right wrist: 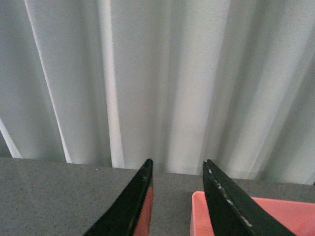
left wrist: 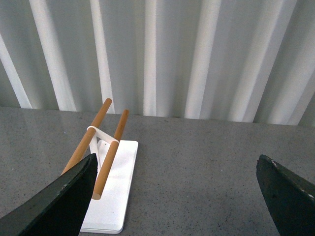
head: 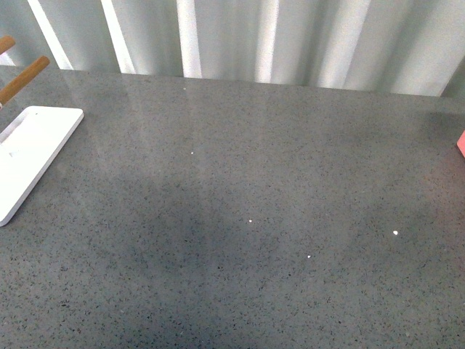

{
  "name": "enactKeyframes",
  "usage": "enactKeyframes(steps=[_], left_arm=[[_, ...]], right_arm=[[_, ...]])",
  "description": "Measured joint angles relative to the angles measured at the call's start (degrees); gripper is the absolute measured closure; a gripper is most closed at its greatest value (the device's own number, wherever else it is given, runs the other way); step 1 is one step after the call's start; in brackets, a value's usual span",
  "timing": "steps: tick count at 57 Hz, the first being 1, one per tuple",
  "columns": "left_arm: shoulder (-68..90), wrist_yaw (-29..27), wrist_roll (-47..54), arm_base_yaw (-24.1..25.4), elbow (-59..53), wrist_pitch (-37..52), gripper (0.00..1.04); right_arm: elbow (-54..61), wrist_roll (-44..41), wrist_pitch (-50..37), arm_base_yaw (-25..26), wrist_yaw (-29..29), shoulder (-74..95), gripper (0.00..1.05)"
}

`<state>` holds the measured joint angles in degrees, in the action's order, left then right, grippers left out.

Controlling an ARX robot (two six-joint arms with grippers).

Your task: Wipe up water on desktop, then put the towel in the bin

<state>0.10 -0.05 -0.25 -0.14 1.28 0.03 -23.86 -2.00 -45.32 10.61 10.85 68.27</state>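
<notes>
The desktop [head: 254,196] is a wide dark-grey speckled surface; it carries a few tiny bright specks, such as one near the middle [head: 250,221]. The blue towel is out of view in every frame. Neither arm shows in the front view. My left gripper [left wrist: 177,162] is open wide and empty above the desktop [left wrist: 197,172]. My right gripper [right wrist: 178,164] is open and empty, its fingers above the rim of a pink bin [right wrist: 275,216]. A sliver of that bin shows at the right edge of the front view [head: 461,143].
A flat white tray [head: 33,153] with two wooden rods [head: 22,78] on a white stand sits at the far left; it also shows in the left wrist view [left wrist: 110,191]. A pale pleated curtain [head: 254,36] hangs behind the desktop's far edge.
</notes>
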Motion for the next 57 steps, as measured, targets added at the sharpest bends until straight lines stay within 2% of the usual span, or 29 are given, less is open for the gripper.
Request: enactKeyframes(steps=[7, 25, 29, 35, 47, 52, 57], left_arm=[[0.0, 0.0, 0.0, 0.0, 0.0, 0.0, 0.07], [0.0, 0.0, 0.0, 0.0, 0.0, 0.0, 0.07], [0.0, 0.0, 0.0, 0.0, 0.0, 0.0, 0.07], [0.0, 0.1, 0.0, 0.0, 0.0, 0.0, 0.07], [0.0, 0.0, 0.0, 0.0, 0.0, 0.0, 0.07], [0.0, 0.0, 0.0, 0.0, 0.0, 0.0, 0.07], [0.0, 0.0, 0.0, 0.0, 0.0, 0.0, 0.07]], right_arm=[[7.1, 0.4, -0.4, -2.2, -2.5, -4.7, 1.02], [15.8, 0.6, 2.2, -5.8, -5.8, -16.3, 1.02], [17.0, 0.5, 3.5, -8.3, -9.3, -18.8, 1.02], [18.5, 0.5, 5.4, -10.3, -9.7, -22.3, 1.02], [20.6, 0.6, 10.1, -10.4, -10.0, -29.2, 1.02], [22.3, 0.6, 8.3, -10.4, -10.1, -30.1, 1.02], [22.4, 0.6, 10.1, -10.4, -10.1, -32.0, 1.02]])
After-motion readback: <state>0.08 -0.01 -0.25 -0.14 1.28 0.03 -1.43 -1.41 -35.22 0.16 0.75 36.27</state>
